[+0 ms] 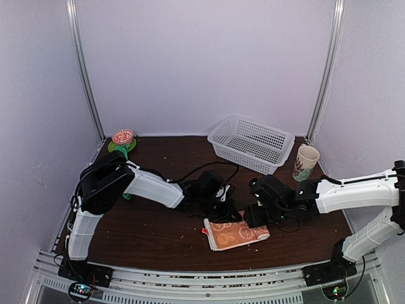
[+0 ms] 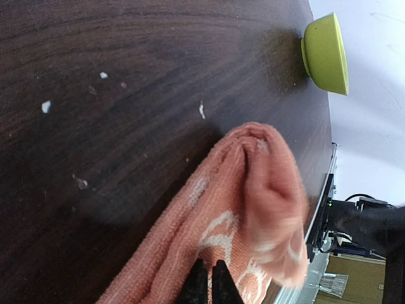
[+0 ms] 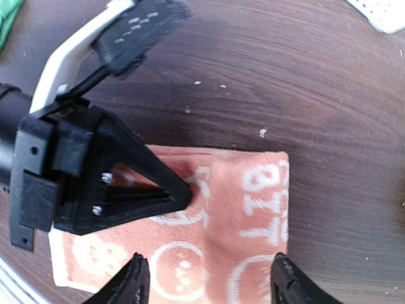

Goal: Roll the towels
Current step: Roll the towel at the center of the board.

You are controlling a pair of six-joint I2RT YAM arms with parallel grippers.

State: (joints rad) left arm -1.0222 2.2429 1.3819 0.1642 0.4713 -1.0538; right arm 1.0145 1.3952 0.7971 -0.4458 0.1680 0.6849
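Legible text, one item: white block letters "BIT", turned sideways, printed on the peach-orange terry towel [image 3: 215, 253] along its edge, seen in the right wrist view. I cannot tell whether more letters belong to the word.

Behind and well right of that towel, the pale paper cup [image 1: 306, 162] carries coloured print that is unreadable. Far left of the towel, the red round disc [image 1: 123, 136] has a pattern too small to read.

The peach towel [image 1: 235, 234] is soft terry cloth with a fuzzy, looped nap. The counter [image 1: 152, 234] is dark wood-grain, smooth with a faint sheen. The basket [image 1: 250, 144] is white plastic lattice. The right fingers [image 3: 130, 285] look like matt black plastic.
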